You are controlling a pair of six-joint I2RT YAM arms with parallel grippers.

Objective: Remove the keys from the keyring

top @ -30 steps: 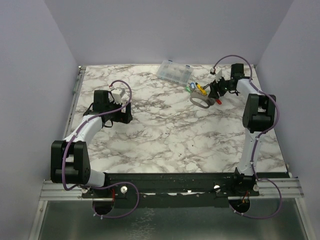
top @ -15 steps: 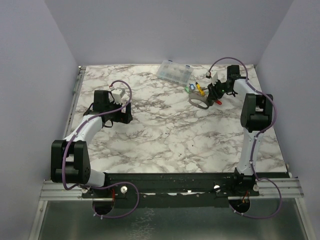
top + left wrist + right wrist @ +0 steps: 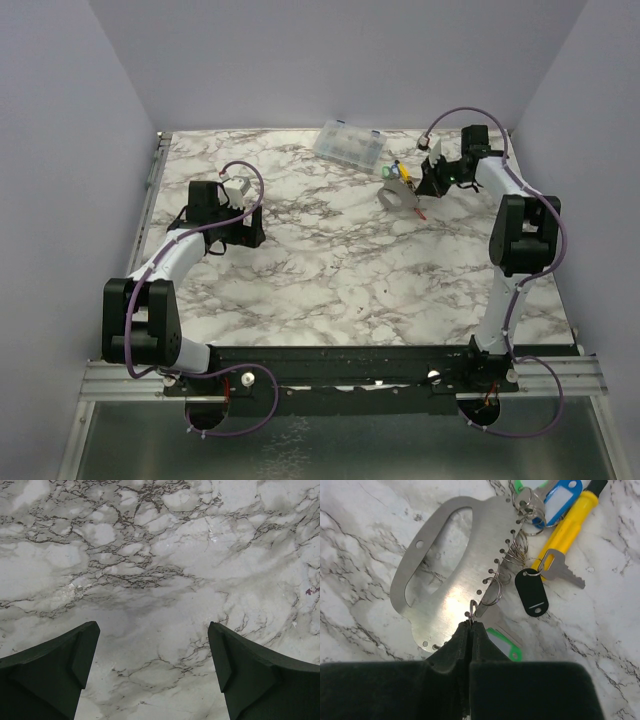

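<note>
Right claw [image 3: 470, 626] is clenched, its tips meeting on the small wire ring [image 3: 470, 611] at the edge of the keyring [image 3: 452, 555]. I judge the ring is nipped, though the tips hide the contact. That ring carries the green-tagged key [image 3: 504, 647], which is half under the claw.

The keyring is partly lifted off the table [image 3: 330, 270]. The other keys [image 3: 555, 540] fan off the same holed edge, and a clear box [image 3: 348, 145] sits just behind the keyring.

Plan: work the ring out of its hole with a slow twist along the wire, not a straight pull, which would drag the whole keyring. The plate is unheld, so I should bring the other arm over to pin it.

Right arm reaches far forward, wrist pitched down over the keyring. Left claw [image 3: 152, 672] is spread wide, empty, over bare table well apart from the keyring.
</note>
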